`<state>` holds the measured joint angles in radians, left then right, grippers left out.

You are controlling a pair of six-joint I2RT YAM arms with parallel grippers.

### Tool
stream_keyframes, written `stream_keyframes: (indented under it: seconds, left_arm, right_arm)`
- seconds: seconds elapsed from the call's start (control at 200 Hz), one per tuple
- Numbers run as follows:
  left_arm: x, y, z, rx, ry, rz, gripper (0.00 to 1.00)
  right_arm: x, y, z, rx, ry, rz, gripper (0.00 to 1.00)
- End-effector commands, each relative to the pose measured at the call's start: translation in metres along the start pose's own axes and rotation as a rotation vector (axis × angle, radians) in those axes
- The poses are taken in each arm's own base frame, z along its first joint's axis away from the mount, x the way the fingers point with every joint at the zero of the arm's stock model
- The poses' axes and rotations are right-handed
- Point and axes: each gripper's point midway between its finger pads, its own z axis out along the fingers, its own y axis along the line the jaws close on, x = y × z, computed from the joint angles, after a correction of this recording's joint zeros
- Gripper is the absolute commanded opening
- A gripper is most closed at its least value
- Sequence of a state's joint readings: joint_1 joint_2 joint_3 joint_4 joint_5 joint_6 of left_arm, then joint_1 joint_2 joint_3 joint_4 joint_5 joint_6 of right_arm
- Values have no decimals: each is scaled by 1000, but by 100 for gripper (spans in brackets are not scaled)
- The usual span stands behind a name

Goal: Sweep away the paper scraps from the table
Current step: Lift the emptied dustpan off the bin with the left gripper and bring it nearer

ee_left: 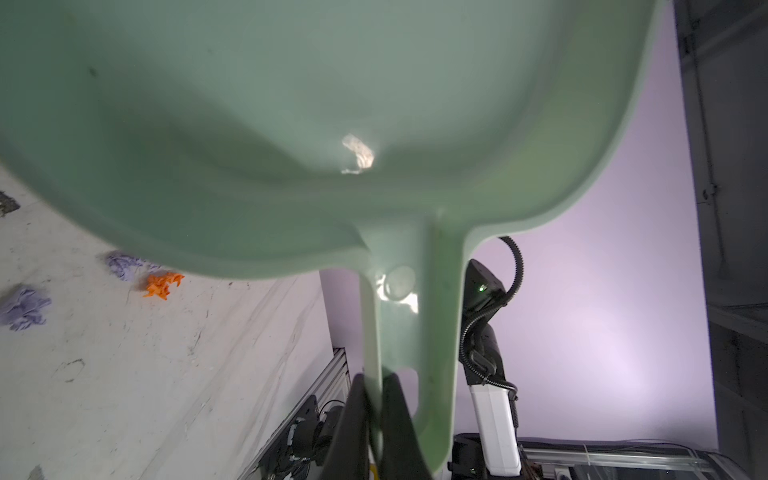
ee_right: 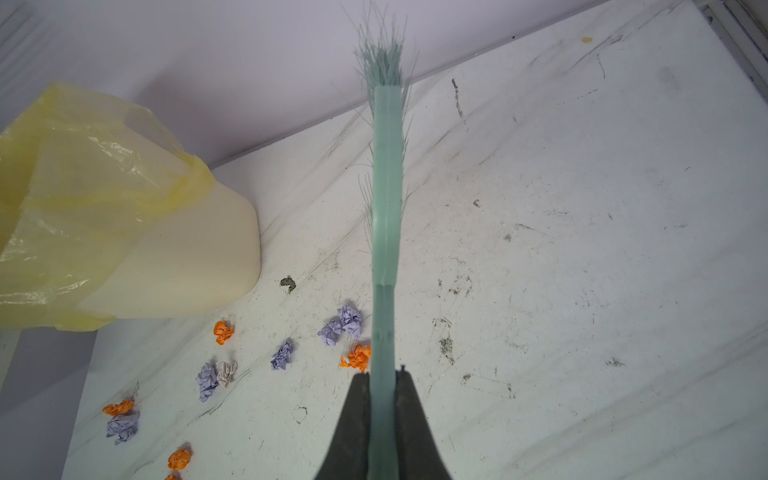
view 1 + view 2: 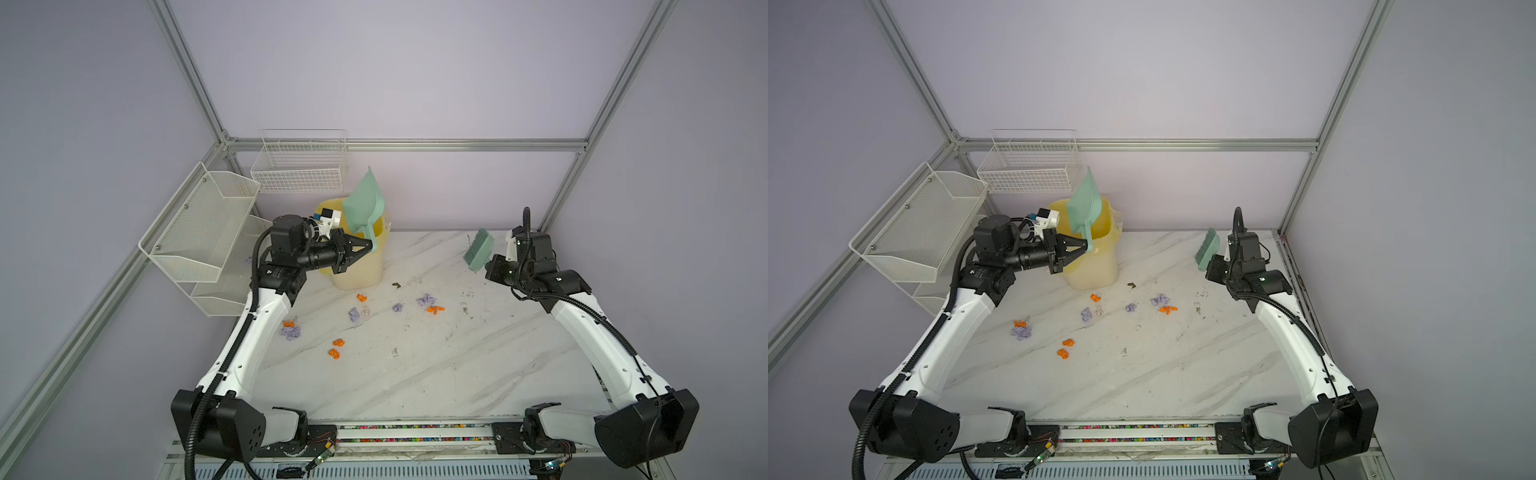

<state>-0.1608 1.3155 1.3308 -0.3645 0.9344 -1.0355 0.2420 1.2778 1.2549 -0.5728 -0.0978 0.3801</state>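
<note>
The left gripper point(image 3: 368, 246) is clamped on the handle of the green dustpan point(image 3: 362, 203), which is raised upright at the yellow-lined bin point(image 3: 361, 270). The right gripper point(image 2: 382, 384) is closed on the green brush point(image 2: 386, 187), held above the counter point(image 3: 415, 374). The paper scraps point(image 3: 424, 300) lie scattered on the counter between both grippers, apart from each.

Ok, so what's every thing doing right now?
Green plastic dustpan: in the air, tipped up on end.
Left tool: shut on the dustpan's handle.
Green bristle brush: held clear of the white marble table.
Right tool: shut on the brush's handle.
Cream bin with yellow bag liner: standing upright, top open.
Orange and lilac paper scraps: lying loose, scattered on the table.
</note>
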Motion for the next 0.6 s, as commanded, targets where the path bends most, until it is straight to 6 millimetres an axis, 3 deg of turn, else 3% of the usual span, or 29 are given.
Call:
stream_keyframes:
  seconds: [0.0,0.255,0.595]
  left_arm:
    - [19,11,-2,-136,46,86,0]
    - [47,8,4,-285,91,252,0]
    - [87,67,2,-509,157,271,0]
  right_arm:
    - [-13,3,-10,3,-31,-24,0]
    - [-9,-3,-13,38,-11,-39,0]
    - [8,5,4,-26,65,-16,0]
